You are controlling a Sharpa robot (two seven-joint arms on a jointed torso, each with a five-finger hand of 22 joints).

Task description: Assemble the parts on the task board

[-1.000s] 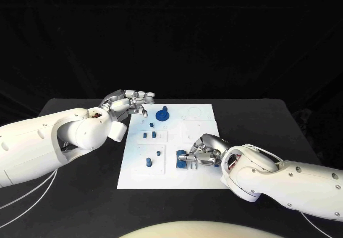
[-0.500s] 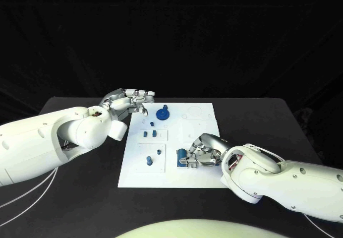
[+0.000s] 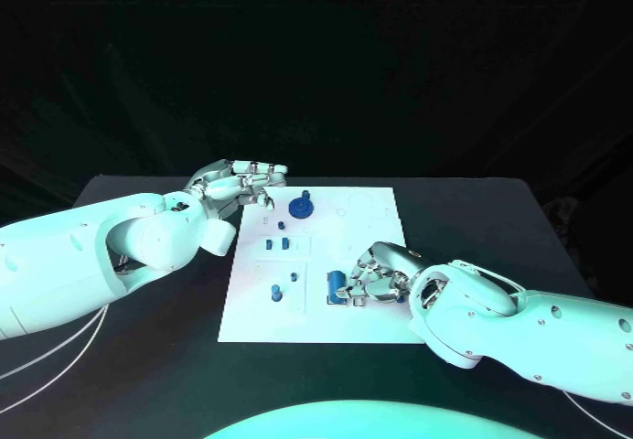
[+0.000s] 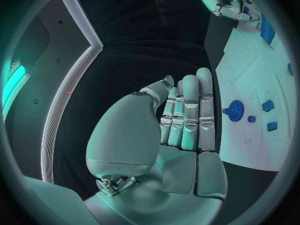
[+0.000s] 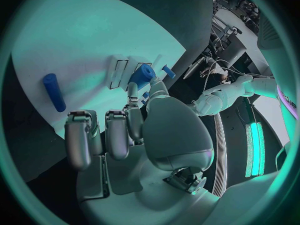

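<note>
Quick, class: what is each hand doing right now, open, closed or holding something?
Left hand: open, fingers straight, holding nothing, beside the board.
Right hand: pinching a blue part over the board.

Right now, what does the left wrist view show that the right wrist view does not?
Left wrist view: the silver left hand, fingers straight, holding nothing, and a blue wheel's toothed face. Right wrist view: a blue cylinder lying flat on the white task board. Both: that board, the right hand and the blue block at its fingertips.
</note>
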